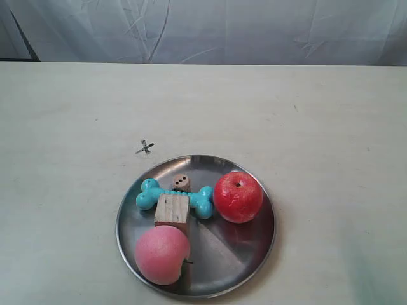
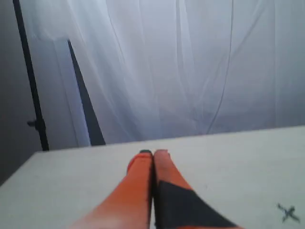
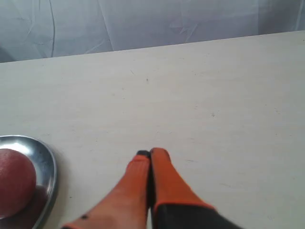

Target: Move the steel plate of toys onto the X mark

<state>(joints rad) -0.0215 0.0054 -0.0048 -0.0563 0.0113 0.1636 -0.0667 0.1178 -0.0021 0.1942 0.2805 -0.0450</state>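
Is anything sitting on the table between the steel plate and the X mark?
Nothing visible does. The X mark lies on bare table just off the rim of the steel plate, toward the exterior view's upper left, with only a short empty gap between them.

The pale cream, matte counter [image 1: 331,127] carries a round, shiny silver metal plate [image 1: 238,251] with a shallow raised rim, lying flat near the lower edge of the exterior view. A tiny dark pen-drawn X mark [image 1: 145,148] sits on the bare surface near the plate's upper-left rim, not touching it.
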